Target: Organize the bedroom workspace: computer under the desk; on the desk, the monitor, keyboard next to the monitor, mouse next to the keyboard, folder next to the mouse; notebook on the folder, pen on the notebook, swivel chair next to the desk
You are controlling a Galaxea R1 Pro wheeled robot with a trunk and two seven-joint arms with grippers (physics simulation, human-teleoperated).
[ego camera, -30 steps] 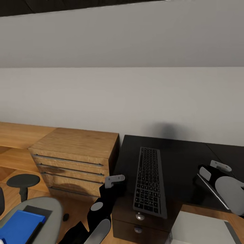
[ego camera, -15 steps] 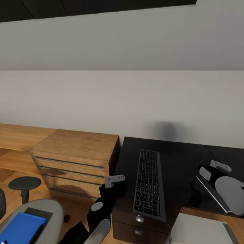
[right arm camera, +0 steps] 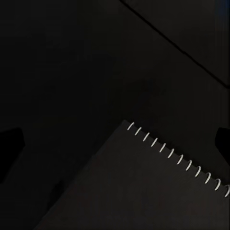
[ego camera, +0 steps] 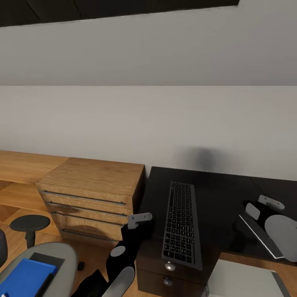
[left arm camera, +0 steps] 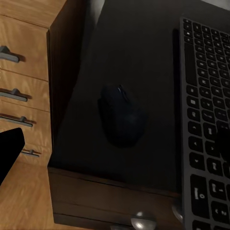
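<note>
The keyboard (ego camera: 181,222) lies lengthwise on the black desk (ego camera: 218,194). In the left wrist view the dark mouse (left arm camera: 122,115) rests on the desk beside the keyboard (left arm camera: 206,120), and my left gripper (left arm camera: 117,148) hovers open above it. My left arm (ego camera: 132,241) covers that spot in the head view. My right gripper (right arm camera: 115,143) is open over the spiral-bound notebook (right arm camera: 158,191), which lies flat on the desk under the right arm (ego camera: 272,225). The blue folder (ego camera: 24,276) sits on the grey swivel chair (ego camera: 62,255). The pale computer (ego camera: 243,280) stands low beside the desk.
An oak dresser (ego camera: 90,194) with bar handles stands against the desk's left side. A dark armrest (ego camera: 29,223) of the chair rises in front of it. Round silver knobs (ego camera: 170,266) stick out of the desk drawers below the keyboard. A grey wall runs behind.
The head view shifted slightly between the first two frames. Since then my right arm has edged a little to the right over the notebook. The left arm has stayed put.
</note>
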